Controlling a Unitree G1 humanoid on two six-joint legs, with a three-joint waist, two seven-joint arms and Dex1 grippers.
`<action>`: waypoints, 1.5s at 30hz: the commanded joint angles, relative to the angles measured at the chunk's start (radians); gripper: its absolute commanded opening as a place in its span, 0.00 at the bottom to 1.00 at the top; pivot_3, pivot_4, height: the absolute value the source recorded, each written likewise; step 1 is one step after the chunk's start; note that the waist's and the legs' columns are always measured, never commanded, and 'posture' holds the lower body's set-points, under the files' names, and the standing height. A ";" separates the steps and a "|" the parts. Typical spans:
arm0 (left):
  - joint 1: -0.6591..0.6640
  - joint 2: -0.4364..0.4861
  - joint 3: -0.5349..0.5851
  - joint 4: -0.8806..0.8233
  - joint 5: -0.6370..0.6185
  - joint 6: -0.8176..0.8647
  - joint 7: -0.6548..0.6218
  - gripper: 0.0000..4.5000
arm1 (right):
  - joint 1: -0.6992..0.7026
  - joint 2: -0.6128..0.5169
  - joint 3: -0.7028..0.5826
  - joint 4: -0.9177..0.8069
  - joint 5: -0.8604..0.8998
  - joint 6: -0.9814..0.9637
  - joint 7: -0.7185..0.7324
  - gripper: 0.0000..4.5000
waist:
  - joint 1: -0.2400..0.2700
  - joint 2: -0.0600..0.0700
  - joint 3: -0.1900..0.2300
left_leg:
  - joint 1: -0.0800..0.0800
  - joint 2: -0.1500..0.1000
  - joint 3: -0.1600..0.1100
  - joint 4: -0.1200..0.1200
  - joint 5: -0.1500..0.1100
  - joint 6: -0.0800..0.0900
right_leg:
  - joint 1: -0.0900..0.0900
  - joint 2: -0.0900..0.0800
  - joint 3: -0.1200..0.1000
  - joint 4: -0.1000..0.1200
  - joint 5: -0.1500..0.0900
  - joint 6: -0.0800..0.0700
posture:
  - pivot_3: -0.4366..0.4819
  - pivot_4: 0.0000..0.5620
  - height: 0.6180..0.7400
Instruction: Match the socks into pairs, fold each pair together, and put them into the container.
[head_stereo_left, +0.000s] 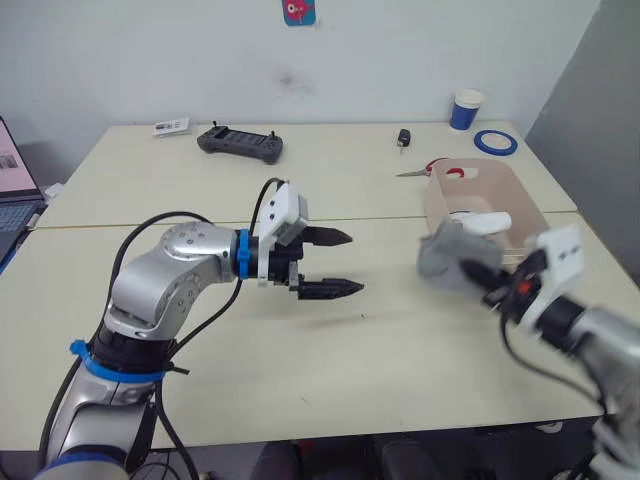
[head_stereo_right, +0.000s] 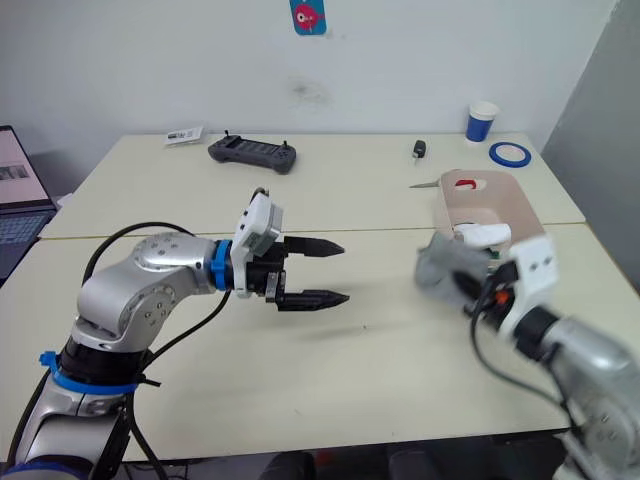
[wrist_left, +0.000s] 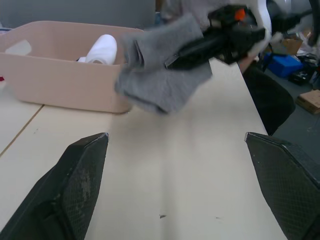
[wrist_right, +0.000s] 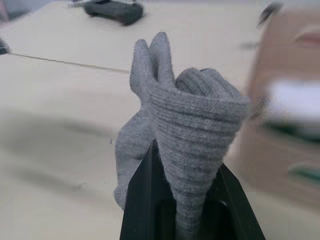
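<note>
The right gripper (head_stereo_left: 487, 283) is clamped on the folded grey socks (head_stereo_left: 452, 257), held clear of the desk (head_stereo_left: 300, 380) just beside the near wall of the container (head_stereo_left: 440, 205). A white rolled pair (head_stereo_left: 484, 221) already lies inside; something darker seems to sit under it, though that area is too blurred to confirm. The left gripper (head_stereo_left: 340, 263) hangs over the middle of the desk with its fingers apart, holding nothing.

Risks noted:
- The bundle is pinched at one end only, and its loose folds flare above the fingers. A quick swing could shake the pair open, or let one sock slide free.
- The bundle is held up just beside the container's wall. It could catch the rim or nudge the light bin along the desk.
- An early release would drop the socks outside the bin.
</note>
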 joint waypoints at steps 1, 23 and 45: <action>-0.066 -0.011 0.004 -0.016 -0.021 0.046 0.020 0.99 | -0.062 -0.187 0.036 0.119 -0.132 -0.213 0.092 0.00 | 0.001 -0.001 0.000 | 0.000 0.000 -0.001 0.000 0.000 0.000 | 0.001 0.000 0.000 -0.001 0.000 0.000 | 0.48 0.27 1.00; -0.095 -0.047 -0.012 -0.058 0.011 0.054 0.092 0.99 | -0.800 -0.328 0.899 1.544 -1.096 -1.789 0.472 0.00 | 0.005 0.001 0.003 | 0.000 0.001 0.001 -0.001 0.002 -0.004 | -0.001 -0.001 0.001 0.000 0.002 -0.006 | 0.48 0.27 1.00; -0.071 -0.044 -0.001 -0.015 0.077 0.003 0.103 1.00 | -1.039 -0.370 0.823 1.638 -0.975 -1.582 1.049 0.91 | 0.009 0.007 0.007 | 0.001 0.000 0.000 0.014 0.000 0.000 | 0.001 -0.001 0.000 0.014 0.002 -0.006 | 0.48 0.27 1.00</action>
